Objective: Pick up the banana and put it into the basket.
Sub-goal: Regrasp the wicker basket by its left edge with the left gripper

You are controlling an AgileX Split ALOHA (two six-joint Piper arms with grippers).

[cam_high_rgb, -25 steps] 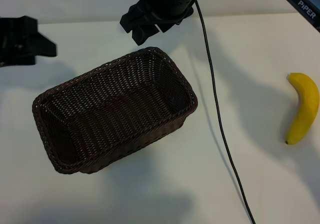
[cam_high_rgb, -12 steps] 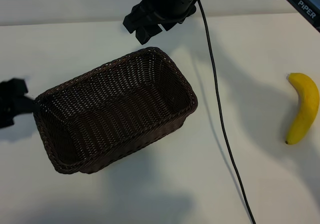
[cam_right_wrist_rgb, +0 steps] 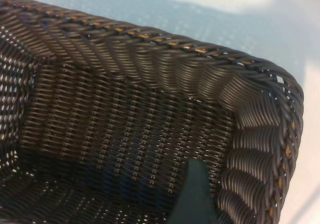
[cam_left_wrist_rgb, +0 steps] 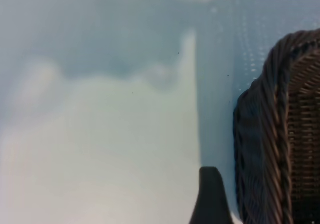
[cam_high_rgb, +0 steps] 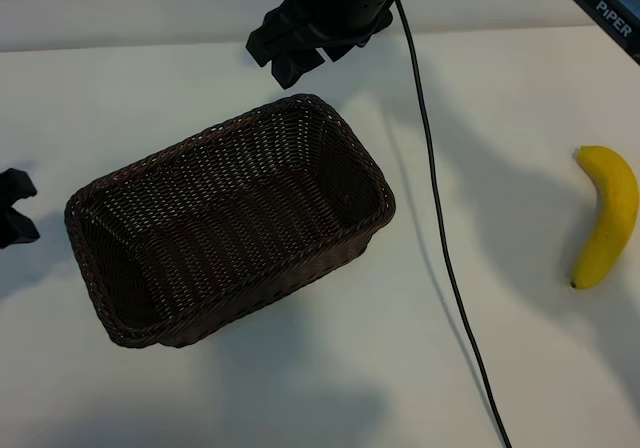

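Observation:
The banana lies on the white table at the far right edge, with nothing touching it. The dark-brown woven basket sits left of the middle and holds nothing. My right gripper hangs open just beyond the basket's far corner; its wrist view looks down into the basket past one dark finger. My left gripper stands open at the far left edge of the table, beside the basket's left end. Its wrist view shows one finger close to the basket's rim.
A black cable trails from the right arm across the table between basket and banana, down to the front edge. Part of the right arm's blue link shows at the top right corner.
My left gripper has swung from the upper left down along the left edge to beside the basket's left end. The right gripper has shifted slightly away from the basket. Banana and basket stay put.

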